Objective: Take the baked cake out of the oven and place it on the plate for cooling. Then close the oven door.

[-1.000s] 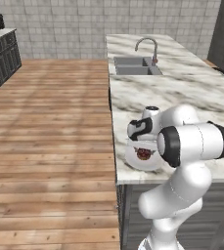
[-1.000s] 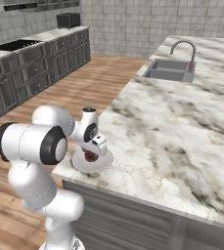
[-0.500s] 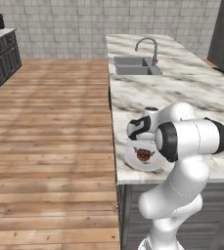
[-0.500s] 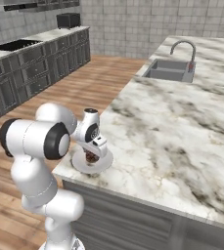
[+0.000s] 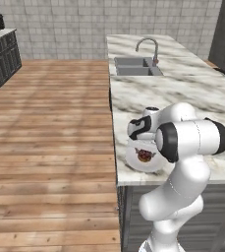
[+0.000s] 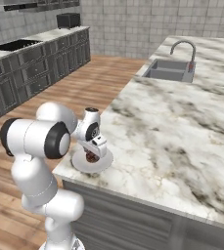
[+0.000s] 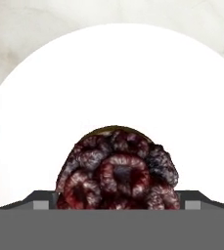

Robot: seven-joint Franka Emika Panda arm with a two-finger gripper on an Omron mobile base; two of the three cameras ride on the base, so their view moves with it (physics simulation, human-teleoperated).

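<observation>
So the cake (image 7: 118, 171) is sitting on the plate (image 7: 45, 107) now, which is parked near the front corner of the marble surface (image 6: 182, 127), well away from the sink (image 5: 133, 66). Compared with a second ago not much has budged: plate and cake are in the same spot, and the arm has just shifted a little, the big elbow joint swinging slightly higher in both base views. The pincer (image 7: 118, 202) hangs right over the cake with its jaws spread wide, one dark tip either side of it, and as far as I can tell it isn't squeezing anything. My read is the drop-off is done and the arm is starting to back away, so what's left is the oven door. Now the annoying bit: from the hand view the lower edge of the cake is cut off, so I can't say for sure whether the fingertips are clear of it or brushing its sides. In the left base view the arm covers part of the plate (image 5: 142, 158), and in the right base view the cake (image 6: 90, 156) is just a dark speck under the wrist. Neither the oven nor its door is anywhere to be checked from here, so no idea how far the base has to drive
</observation>
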